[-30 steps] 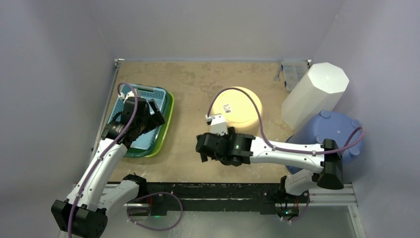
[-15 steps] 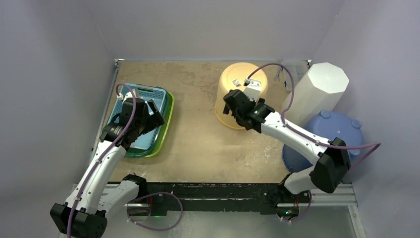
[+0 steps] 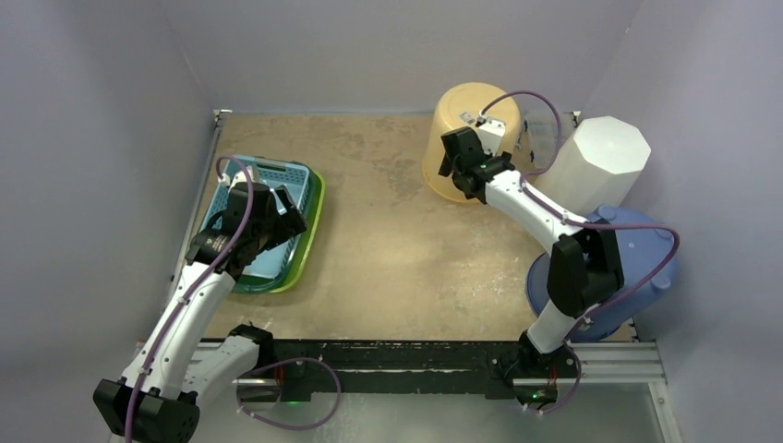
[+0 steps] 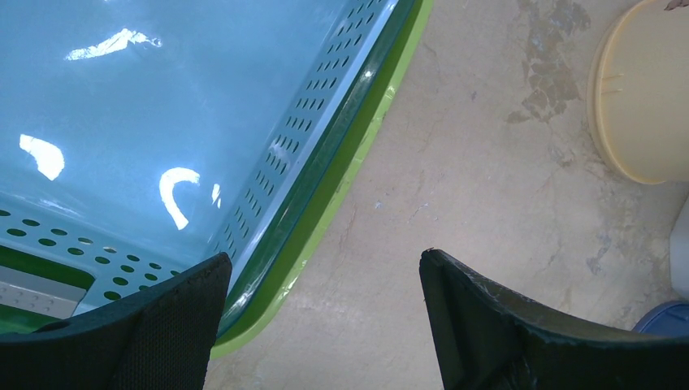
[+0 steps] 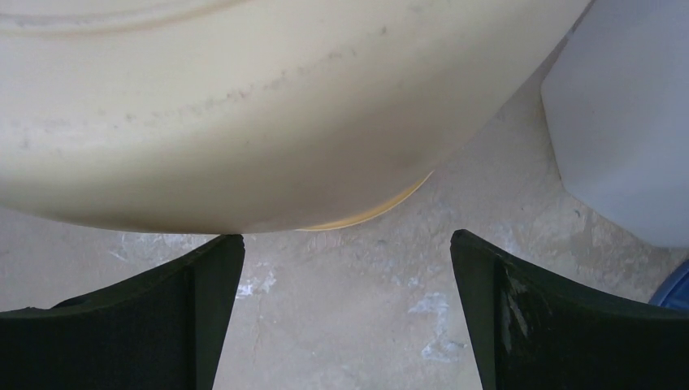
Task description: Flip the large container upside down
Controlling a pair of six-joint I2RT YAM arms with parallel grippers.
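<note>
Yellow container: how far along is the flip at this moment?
Done, apparently: the yellow container stands near the back wall with its wide rim on the table and its base up. In hand: the right gripper hangs open beside its wall, gripping nothing. Left to do: probably pushing the container a little further back, then backing that arm away. The left gripper hovers open at the edge of the blue basket.

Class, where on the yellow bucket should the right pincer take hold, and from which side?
Probably its thin lower rim, from the near side: the yellow bucket wall is too broad for the open right pincer, and the white container crowds its right.
</note>
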